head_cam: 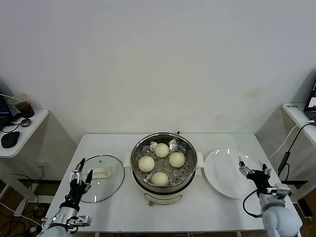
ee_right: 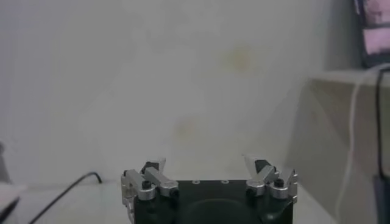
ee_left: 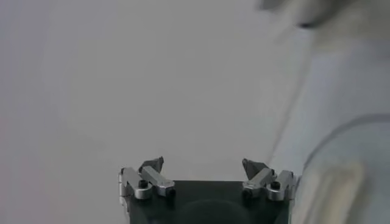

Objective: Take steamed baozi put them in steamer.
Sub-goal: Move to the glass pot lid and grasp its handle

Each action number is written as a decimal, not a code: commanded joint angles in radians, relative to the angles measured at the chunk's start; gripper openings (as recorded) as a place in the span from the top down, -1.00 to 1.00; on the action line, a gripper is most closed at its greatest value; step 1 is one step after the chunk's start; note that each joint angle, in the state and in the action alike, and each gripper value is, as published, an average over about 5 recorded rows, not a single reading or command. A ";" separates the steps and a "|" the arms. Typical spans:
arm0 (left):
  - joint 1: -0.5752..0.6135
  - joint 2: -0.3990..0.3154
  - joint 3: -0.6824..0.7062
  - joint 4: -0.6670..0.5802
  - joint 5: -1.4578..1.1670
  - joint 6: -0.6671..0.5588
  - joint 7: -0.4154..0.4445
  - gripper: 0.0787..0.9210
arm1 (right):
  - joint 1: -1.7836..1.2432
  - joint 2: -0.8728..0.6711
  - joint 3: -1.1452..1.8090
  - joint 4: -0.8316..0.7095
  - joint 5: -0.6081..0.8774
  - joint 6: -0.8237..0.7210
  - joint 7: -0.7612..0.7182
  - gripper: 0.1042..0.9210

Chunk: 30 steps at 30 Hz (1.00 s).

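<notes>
Steamed baozi: smooth, round, cream-white.

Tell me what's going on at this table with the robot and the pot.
Nothing is being handled right now. All four buns sit on the perforated tray inside the steamer at the middle of the table. The glass lid lies off to the robot's left, and the white plate on its right holds nothing. The left gripper hovers by the lid and the right gripper over the plate's edge, both with fingers open and holding nothing.
</notes>
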 commanded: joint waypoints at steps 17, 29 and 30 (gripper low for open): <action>-0.117 -0.014 0.152 0.201 0.165 0.252 -0.025 -0.77 | -0.039 0.059 0.005 -0.027 -0.074 0.014 0.007 -0.76; -0.160 -0.015 0.157 0.259 0.161 0.258 -0.009 -0.77 | -0.034 0.067 0.001 -0.035 -0.088 0.017 0.010 -0.76; -0.164 -0.015 0.157 0.262 0.160 0.258 -0.010 -0.77 | -0.033 0.067 0.001 -0.036 -0.088 0.017 0.010 -0.76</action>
